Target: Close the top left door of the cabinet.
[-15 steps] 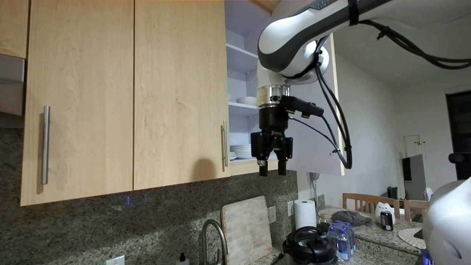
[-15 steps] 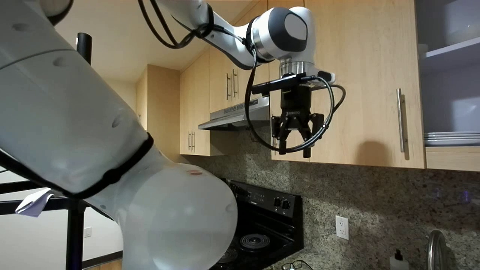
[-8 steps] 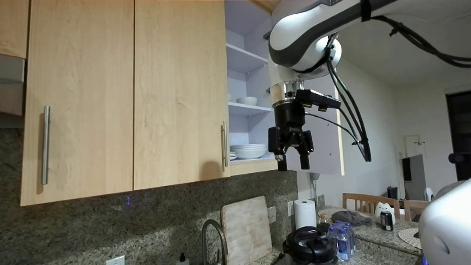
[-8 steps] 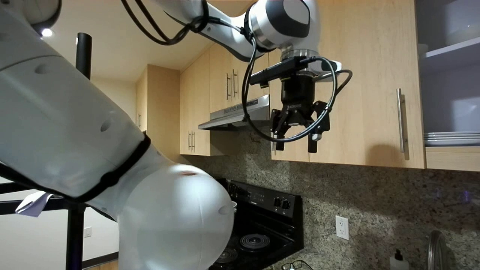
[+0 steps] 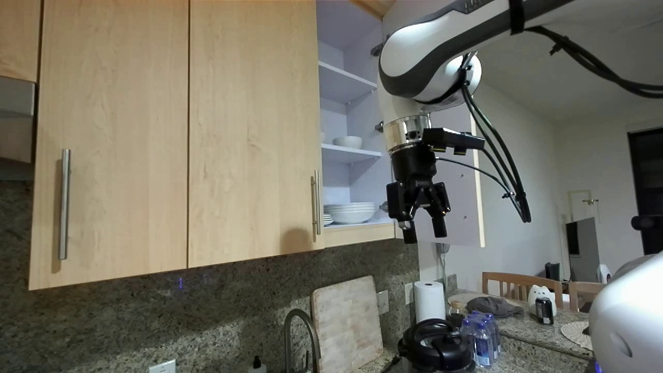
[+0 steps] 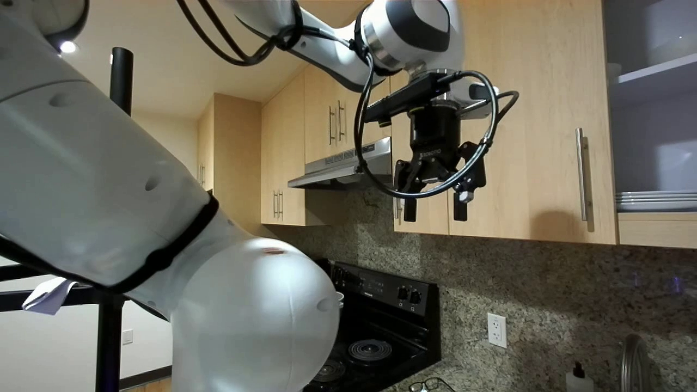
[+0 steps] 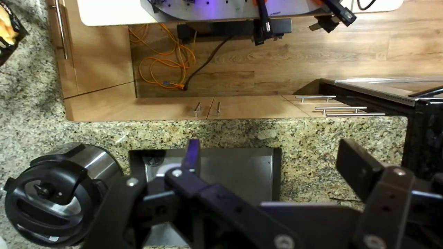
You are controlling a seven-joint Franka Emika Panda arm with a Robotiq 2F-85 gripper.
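The top left door, a tall pale wood panel (image 5: 248, 129) with a steel bar handle (image 5: 317, 202) near its lower right edge, appears flush with its neighbour. It also shows in an exterior view (image 6: 533, 120). Right of it the cabinet (image 5: 355, 237) stands open, its white shelves bearing plates (image 5: 349, 213) and a bowl (image 5: 348, 141). A white-faced door (image 5: 463, 217) is swung open at its right. My gripper (image 5: 424, 233) points down, open and empty, in front of that open door. It also shows open in an exterior view (image 6: 435, 210) and the wrist view (image 7: 268, 148). It touches nothing visible.
Another wood door (image 5: 111, 129) lies left. Below are a faucet (image 5: 303, 331), cutting board (image 5: 347, 321), pressure cooker (image 5: 437, 347) and water bottles (image 5: 483, 342). A range hood (image 6: 348, 163) and stove (image 6: 375, 326) show. The wrist view shows a sink (image 7: 277, 173) below the jaws.
In an exterior view my gripper has moved right, uncovering more of the open shelves, and tilts slightly. The last half second brought only a small shift. The doors have not moved; the gripper stays open.
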